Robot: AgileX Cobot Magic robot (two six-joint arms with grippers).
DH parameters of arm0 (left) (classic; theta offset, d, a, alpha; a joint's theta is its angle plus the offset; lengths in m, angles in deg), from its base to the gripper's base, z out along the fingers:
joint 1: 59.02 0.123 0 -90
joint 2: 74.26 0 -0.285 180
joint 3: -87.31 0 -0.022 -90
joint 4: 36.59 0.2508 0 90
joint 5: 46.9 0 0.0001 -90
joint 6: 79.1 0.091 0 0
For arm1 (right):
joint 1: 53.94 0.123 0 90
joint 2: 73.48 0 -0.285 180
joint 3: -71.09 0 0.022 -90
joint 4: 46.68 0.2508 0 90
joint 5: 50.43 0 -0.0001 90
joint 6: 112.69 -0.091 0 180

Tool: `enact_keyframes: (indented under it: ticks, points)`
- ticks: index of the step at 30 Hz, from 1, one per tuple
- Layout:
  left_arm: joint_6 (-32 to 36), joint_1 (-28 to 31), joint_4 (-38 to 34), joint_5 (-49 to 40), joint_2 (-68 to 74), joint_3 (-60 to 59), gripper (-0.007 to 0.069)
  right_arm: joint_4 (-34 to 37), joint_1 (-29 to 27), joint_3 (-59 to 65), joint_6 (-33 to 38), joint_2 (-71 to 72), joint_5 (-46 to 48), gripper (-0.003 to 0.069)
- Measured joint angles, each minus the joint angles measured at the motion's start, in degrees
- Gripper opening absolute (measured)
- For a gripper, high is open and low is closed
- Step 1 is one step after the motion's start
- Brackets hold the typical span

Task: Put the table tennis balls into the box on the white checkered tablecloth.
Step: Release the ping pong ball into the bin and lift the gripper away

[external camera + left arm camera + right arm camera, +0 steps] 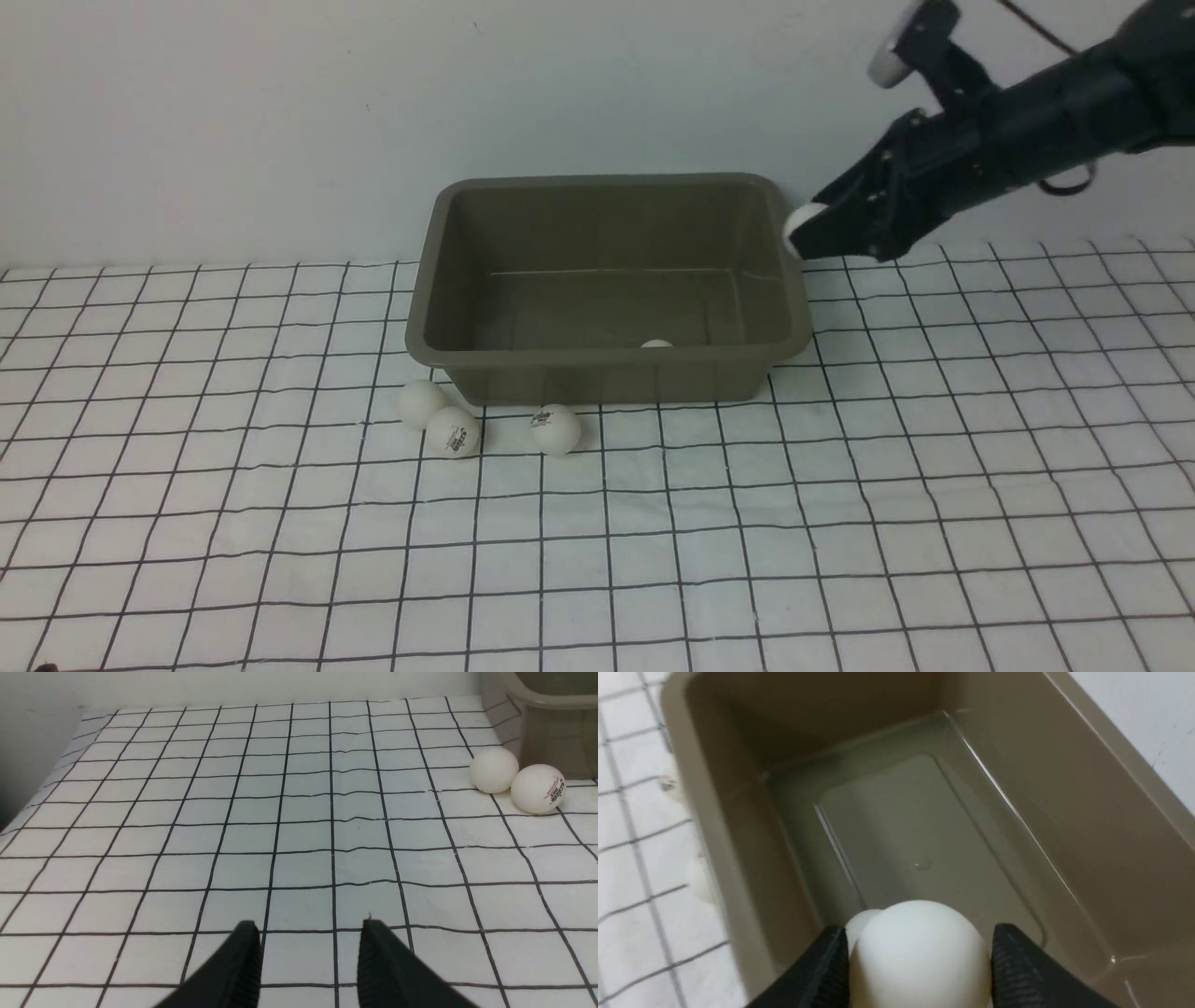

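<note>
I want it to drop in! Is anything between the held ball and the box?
Nothing visible blocks it. The box has no lid; the held ball in the right gripper hangs above its right rim. Another ball lies inside.

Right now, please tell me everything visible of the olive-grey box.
The box is a rectangular olive-grey bin, seemingly plastic, with rounded corners, a flared rim and sloping walls. It stands upright and open on the checkered tablecloth, near the back wall. One white ball lies inside by its front wall; three more balls lie on the cloth just before it. The right gripper holds a fifth ball at its right rim, apparently without touching.
</note>
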Motion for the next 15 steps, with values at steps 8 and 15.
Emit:
enact_keyframes:
  ticks: [8, 15]
  points:
    - [0.0, 0.0, 0.0, 0.0, 0.0, 0.0, 0.0268, -0.4, -0.1, 0.0, 1.0, -3.0, -3.4, 0.0483]
    - [0.0, 0.0, 0.0, 0.0, 0.0, 0.0, 0.0268, -5.1, -11.2, 0.0, 2.0, 2.6, -2.4, 0.0465]
